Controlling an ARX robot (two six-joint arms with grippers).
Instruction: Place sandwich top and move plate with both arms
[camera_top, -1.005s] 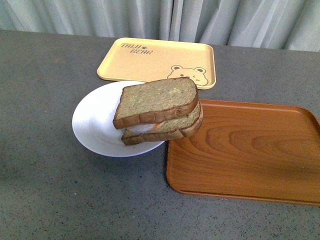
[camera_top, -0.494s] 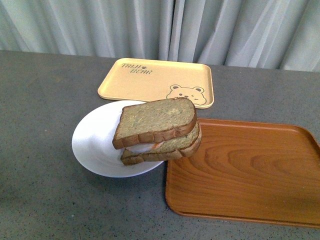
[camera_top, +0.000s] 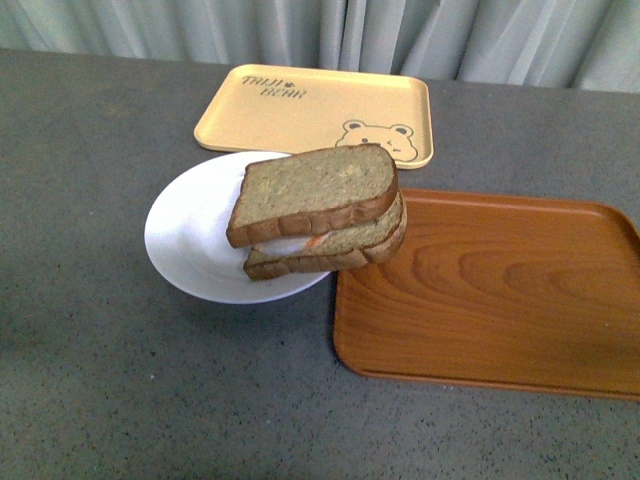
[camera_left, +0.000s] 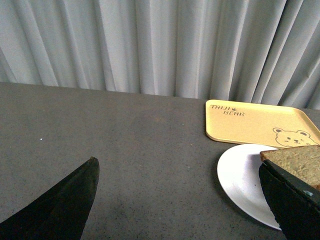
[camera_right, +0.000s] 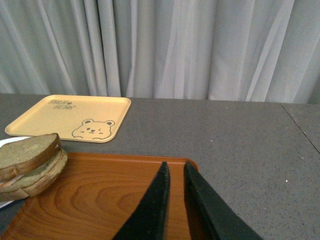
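Sandwich top (camera_top: 312, 190): thick brown wholemeal slice, coarse crumb, darker crust, lying flat on the lower slice (camera_top: 330, 250) at the right side of the smooth round white plate (camera_top: 190, 240), beside the wooden tray (camera_top: 500, 290). Its long axis runs left to right across the bench (camera_top: 90, 380), rounded end rightward. My left fingers (camera_left: 65, 205) stand wide apart and my right fingers (camera_right: 155, 205) are nearly together; both hold nothing.

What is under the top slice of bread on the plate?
Under the top slice lies a second slice, with a white and orange strip showing between them. The rest of the filling is covered. Both rest on the plate.
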